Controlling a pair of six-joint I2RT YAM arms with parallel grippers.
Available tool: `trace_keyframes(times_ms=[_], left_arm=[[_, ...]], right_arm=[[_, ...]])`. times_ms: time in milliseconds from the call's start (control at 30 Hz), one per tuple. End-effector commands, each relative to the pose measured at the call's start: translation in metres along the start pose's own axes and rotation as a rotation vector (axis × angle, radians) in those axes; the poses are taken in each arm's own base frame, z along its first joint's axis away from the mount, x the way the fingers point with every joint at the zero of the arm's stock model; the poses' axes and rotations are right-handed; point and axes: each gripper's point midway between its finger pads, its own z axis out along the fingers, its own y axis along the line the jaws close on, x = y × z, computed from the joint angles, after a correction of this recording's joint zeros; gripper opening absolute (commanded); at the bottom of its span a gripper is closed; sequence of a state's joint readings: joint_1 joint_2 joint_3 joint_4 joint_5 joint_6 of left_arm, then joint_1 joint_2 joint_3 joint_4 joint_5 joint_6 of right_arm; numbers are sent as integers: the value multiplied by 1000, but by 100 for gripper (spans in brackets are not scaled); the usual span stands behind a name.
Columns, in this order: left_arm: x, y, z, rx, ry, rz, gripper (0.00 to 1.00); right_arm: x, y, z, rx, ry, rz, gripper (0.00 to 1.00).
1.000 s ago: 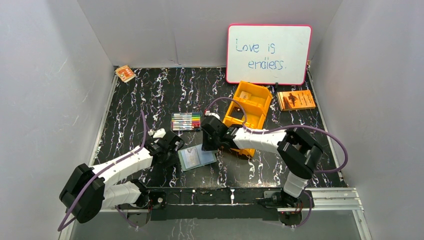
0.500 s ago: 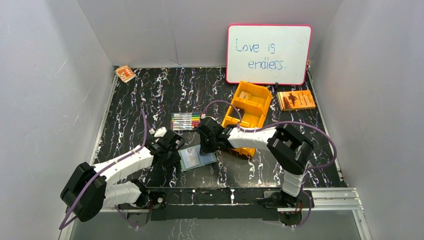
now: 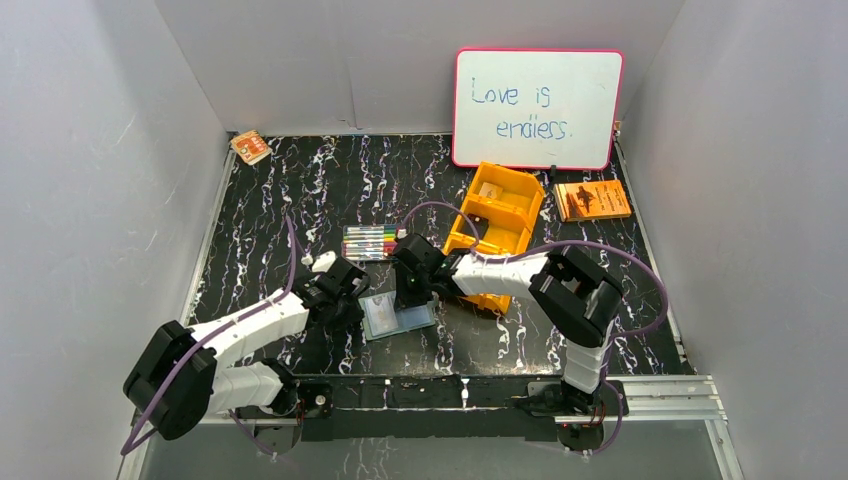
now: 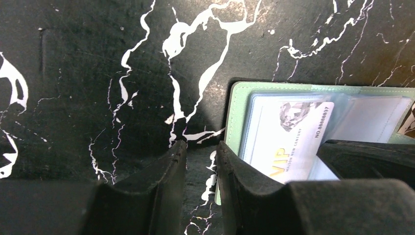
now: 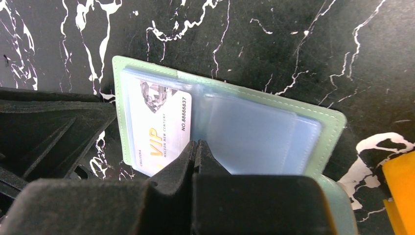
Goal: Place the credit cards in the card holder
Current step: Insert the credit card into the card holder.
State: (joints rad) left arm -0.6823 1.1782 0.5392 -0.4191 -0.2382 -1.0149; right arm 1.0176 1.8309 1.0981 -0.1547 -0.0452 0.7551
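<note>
Since a second ago the right hand (image 5: 196, 147) has slid left over the open grey-green folding card holder (image 5: 274, 142), which lies on the black white-veined tabletop (image 3: 300, 190), near centre. A white VIP credit card (image 5: 156, 127) sits partly in its left pocket. Right hand's fingers are pressed together, tips at the card's edge. Left hand (image 4: 200, 156), slightly spread and holding nothing, rests at the holder's left edge.

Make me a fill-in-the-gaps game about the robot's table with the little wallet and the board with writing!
1. The whiteboard at the back says "Love is ____."
2. The card tucked in the card holder has the gold letters ____ on it.
3. The colour of the plastic bin with compartments is ____.
4. The card holder lies ____, so its clear pockets show.

Missing words: endless, VIP, orange, open.
</note>
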Motion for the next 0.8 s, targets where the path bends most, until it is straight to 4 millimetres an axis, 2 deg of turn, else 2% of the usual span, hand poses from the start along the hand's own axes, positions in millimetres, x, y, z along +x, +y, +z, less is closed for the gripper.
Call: trace_keyframes(times_ms=[0,233,333,400,567,767], left_arm=[[18,14,9,-48,71,24,27],[17,12,8,-42,72,30,27],[13,15,5,-62,58,27,27],[8,17,0,-70,37,25,29],[-2,18,-14,-55,-9,6,31],[-7,17,-28,-29,-27,-28,33]], right_arm=[[-11,27,-2,-77,-26,-36,3],[-9,33,-3,-97,-17,-39,3],[-15,32,-14,-79,-46,-33,4],[-22,32,-28,-59,-74,-32,9],[-32,24,-68,23,-128,-44,31],[-24,-2,-111,115,-163,-64,50]])
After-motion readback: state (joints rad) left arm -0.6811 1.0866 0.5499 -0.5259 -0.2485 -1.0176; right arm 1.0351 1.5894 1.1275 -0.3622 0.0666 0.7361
